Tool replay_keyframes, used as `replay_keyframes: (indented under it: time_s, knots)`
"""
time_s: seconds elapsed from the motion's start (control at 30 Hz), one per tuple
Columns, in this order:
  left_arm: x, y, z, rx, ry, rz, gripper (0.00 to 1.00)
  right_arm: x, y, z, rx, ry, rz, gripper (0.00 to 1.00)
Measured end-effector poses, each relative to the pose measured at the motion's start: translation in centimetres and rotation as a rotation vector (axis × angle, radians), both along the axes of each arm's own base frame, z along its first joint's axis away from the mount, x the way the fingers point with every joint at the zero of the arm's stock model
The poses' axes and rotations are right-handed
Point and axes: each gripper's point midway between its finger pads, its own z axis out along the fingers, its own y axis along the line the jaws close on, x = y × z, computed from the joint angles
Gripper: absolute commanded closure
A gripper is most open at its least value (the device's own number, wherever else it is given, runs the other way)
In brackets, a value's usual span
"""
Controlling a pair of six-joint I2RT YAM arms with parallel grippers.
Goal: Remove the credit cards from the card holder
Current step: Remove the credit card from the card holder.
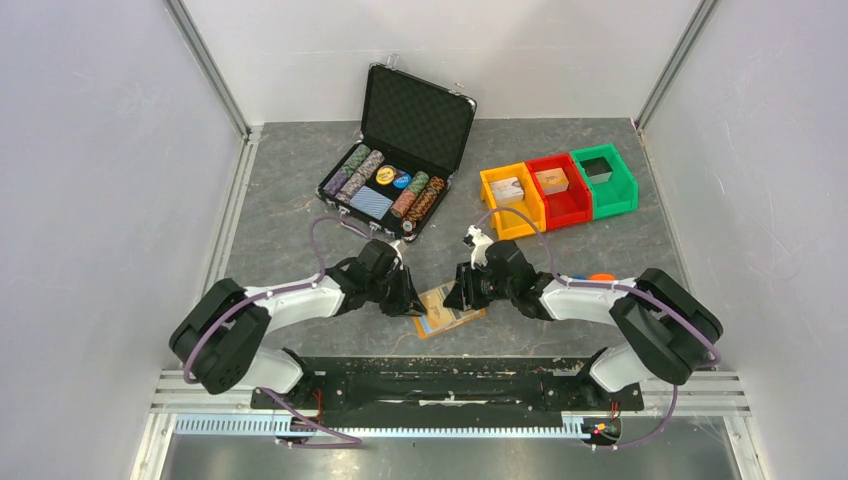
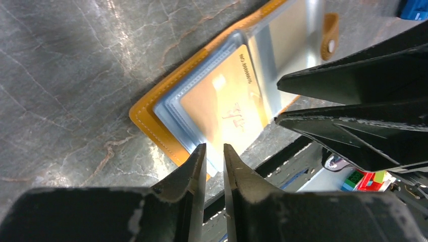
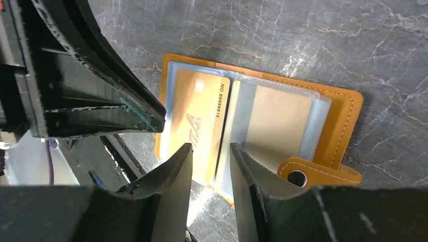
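Flat orange stitched-leather card holder (image 3: 348,116) lies open on the grey marbled tabletop (image 1: 300,180) — glossy sleeves (image 3: 238,108), beige printed card (image 3: 202,116) inside. My right gripper (image 3: 211,151) gapes above; left gripper (image 2: 214,151) nearly pinched — I cannot tell its grip.

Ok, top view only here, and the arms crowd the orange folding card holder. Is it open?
Observer: Yes, the orange folding card holder lies open flat, clear sleeves facing up.
Operator: Cards inside?
Observer: Two: a gold printed plastic card nearest the left end effector, a plain beige card beside the snap tab.
Operator: Is the right end effector holding anything?
Observer: No, it hovers open above the holder, empty.
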Motion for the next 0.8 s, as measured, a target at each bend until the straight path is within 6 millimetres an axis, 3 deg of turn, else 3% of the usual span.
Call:
replay_keyframes:
  time_s: [0.13, 0.37, 0.47, 0.63, 0.8]
  knots:
    - [0.0, 0.0, -1.2, 0.02, 0.025, -0.001, 0.76, -0.1, 0.0, -0.6, 0.012, 0.032, 0.018, 0.64]
    - [0.2, -0.6, -1.3, -0.009, 0.016, -0.013, 0.76, -0.8, 0.4, -1.1, 0.05, 0.054, 0.05, 0.66]
    - [0.2, -0.7, -1.4, -0.014, 0.014, -0.015, 0.76, -0.9, 0.5, -1.3, 0.06, 0.061, 0.049, 0.74]
    - [0.2, -0.6, -1.4, -0.015, 0.013, -0.016, 0.73, -0.9, 0.1, -1.7, 0.059, 0.075, 0.029, 0.98]
    - [0.1, -0.5, -1.5, -0.016, 0.012, -0.015, 0.73, -1.0, -0.3, -1.7, 0.095, 0.094, 0.01, 1.0]
